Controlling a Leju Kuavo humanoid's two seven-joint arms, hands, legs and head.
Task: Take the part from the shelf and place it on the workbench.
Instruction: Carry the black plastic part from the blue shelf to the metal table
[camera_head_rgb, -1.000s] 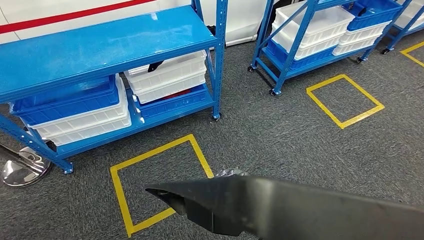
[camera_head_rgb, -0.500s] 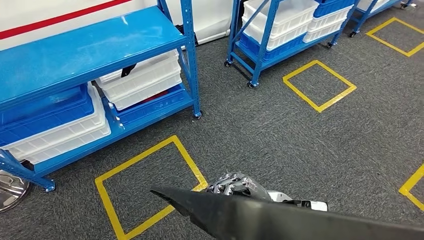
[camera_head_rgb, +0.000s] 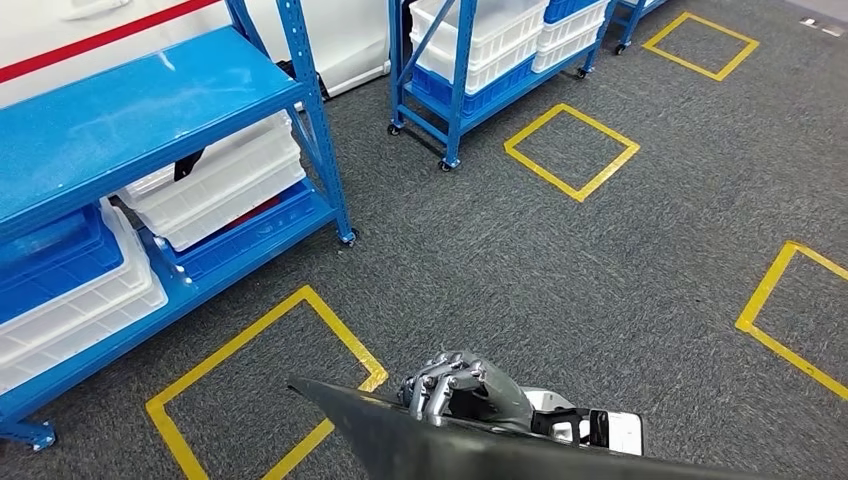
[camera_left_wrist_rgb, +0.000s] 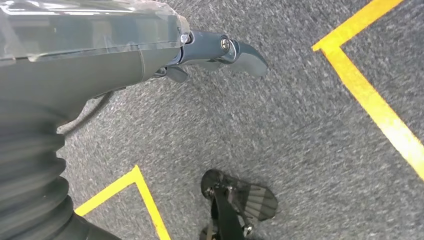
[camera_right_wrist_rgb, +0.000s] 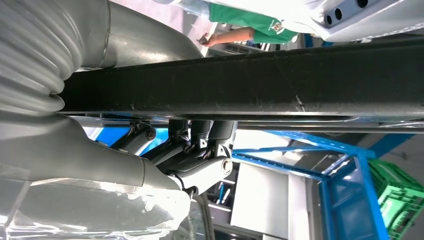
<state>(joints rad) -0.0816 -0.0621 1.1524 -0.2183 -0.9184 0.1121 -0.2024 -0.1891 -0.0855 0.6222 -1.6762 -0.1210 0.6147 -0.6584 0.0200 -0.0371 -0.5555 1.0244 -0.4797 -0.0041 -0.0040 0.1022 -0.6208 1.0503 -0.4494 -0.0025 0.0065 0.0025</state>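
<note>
- From the head view I see my right robot hand (camera_head_rgb: 455, 385) low in the picture, its fingers curled over the top edge of the long black part (camera_head_rgb: 420, 445).
- In the right wrist view that same right robot hand (camera_right_wrist_rgb: 200, 150) grips the part (camera_right_wrist_rgb: 260, 82) from beneath; the part runs as a dark bar straight across the picture, clamped between fingers and palm.
- The part is off the shelf, carried in front of my body above the grey carpet (camera_head_rgb: 560, 270).
- My left robot hand (camera_left_wrist_rgb: 220, 52) hangs over the carpet with nothing in it; the thumb sticks out, and I cannot tell how the other fingers lie.
- The blue shelf (camera_head_rgb: 150, 110) stands to my left, with white bins (camera_head_rgb: 215, 190) and blue bins (camera_head_rgb: 50, 255) on its lower level.
- Yellow tape squares (camera_head_rgb: 570, 150) mark the floor.
</note>
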